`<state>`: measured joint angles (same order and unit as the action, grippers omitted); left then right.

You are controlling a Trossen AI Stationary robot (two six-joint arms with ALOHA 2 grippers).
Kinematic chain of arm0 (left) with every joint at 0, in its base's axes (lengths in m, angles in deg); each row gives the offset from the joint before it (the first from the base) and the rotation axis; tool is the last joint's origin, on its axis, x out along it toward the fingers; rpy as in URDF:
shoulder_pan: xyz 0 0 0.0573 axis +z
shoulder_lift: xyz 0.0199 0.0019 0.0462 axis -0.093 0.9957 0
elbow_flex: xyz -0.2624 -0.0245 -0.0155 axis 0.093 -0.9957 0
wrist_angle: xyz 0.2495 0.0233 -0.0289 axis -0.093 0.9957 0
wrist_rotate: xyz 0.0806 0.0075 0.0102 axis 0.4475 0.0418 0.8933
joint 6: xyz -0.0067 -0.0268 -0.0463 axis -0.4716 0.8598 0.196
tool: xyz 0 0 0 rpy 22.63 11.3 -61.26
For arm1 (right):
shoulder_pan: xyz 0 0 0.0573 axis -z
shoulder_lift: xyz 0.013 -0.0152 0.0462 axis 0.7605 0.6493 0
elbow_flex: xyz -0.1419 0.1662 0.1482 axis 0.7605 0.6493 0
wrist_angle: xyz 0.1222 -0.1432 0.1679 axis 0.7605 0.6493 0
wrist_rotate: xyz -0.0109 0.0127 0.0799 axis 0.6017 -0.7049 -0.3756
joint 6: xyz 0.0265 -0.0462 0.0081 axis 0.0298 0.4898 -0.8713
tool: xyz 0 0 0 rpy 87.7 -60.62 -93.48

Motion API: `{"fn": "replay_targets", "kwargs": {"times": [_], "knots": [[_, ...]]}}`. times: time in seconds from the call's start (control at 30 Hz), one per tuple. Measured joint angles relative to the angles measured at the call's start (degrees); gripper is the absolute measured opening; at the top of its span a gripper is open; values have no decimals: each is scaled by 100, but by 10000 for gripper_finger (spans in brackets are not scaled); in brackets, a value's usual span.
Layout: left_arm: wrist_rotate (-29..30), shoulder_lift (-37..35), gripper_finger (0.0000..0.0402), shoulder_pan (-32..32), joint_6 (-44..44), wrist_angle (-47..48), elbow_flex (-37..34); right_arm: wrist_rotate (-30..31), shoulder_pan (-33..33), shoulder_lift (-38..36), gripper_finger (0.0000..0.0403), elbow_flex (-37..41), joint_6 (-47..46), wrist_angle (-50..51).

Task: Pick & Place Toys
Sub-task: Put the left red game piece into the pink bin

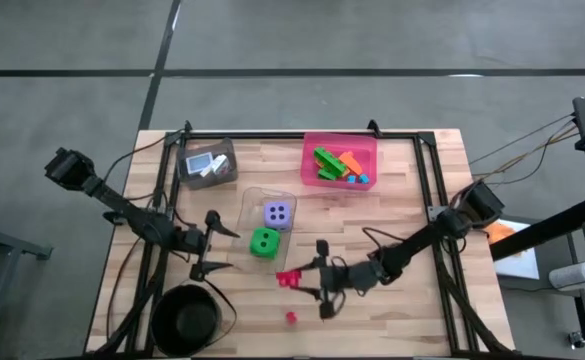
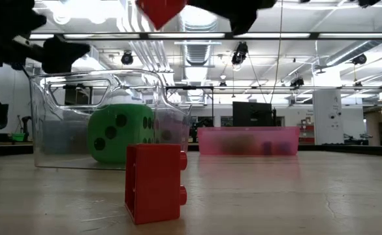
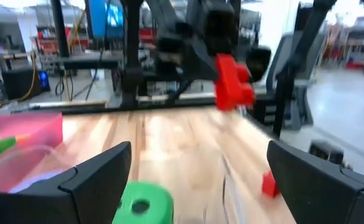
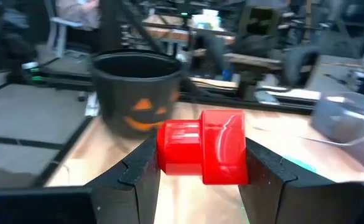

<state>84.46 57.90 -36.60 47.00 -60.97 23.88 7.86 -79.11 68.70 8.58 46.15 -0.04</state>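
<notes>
Red brick (image 4: 201,147) between right end effector (image 4: 200,163) fingers

Wooden table (image 1: 412,300) with bins, a bowl and a loose brick
On it: grey bin (image 1: 206,163), pink bin (image 1: 340,160), clear bin (image 1: 269,212), black bowl (image 1: 185,318) at one corner, red brick (image 1: 291,317) lying apart

Bright, even overhead strip lighting, ceiling glare in low view, blurred wrist-view backgrounds.

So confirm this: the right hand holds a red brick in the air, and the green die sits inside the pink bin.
Not the pink bin. The high view shows the green die in the clear bin. The right hand does hold a red brick in the air.
</notes>
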Motion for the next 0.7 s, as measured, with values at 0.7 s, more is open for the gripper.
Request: {"fn": "replay_targets", "kwargs": {"times": [0.7], "knots": [[19, 27, 375, 2, -44, 1725, 33, -1566, 1270, -2, 166, 632, 529, -3065]]}}
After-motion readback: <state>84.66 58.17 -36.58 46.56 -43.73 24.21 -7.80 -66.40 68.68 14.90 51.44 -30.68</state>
